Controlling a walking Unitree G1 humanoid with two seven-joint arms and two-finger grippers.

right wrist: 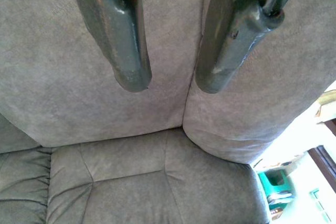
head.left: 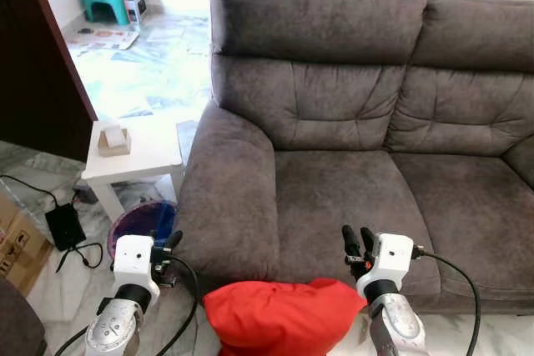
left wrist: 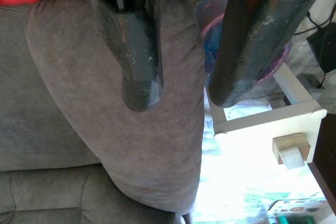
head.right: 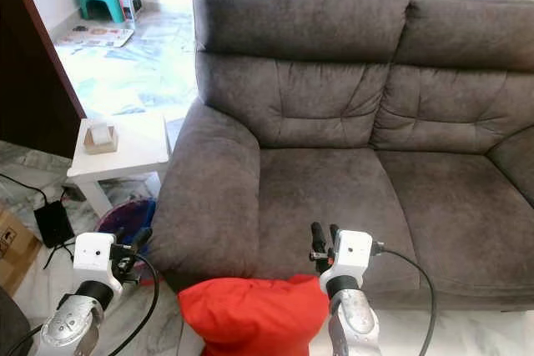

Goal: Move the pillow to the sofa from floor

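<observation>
Between the two raised arms, low in the head views, a red pillow [head.left: 279, 316] sits at the front edge of the grey sofa [head.left: 350, 164], just below its left seat cushion; whether it rests on the floor or is pinched between the arms cannot be told. The left tool [head.left: 165, 243] stands just beside the pillow's left end, in front of the sofa's armrest [head.left: 224, 198], its two black fingers [left wrist: 137, 51] parted with nothing between them. The right tool [head.left: 359, 243] rises at the pillow's right end, over the seat cushion, its fingers [right wrist: 123, 40] likewise apart and empty. Left of the armrest stands a small white bench [head.left: 138, 156] carrying a tissue box [head.left: 113, 139], with a purple bin [head.left: 142, 223] below it.
</observation>
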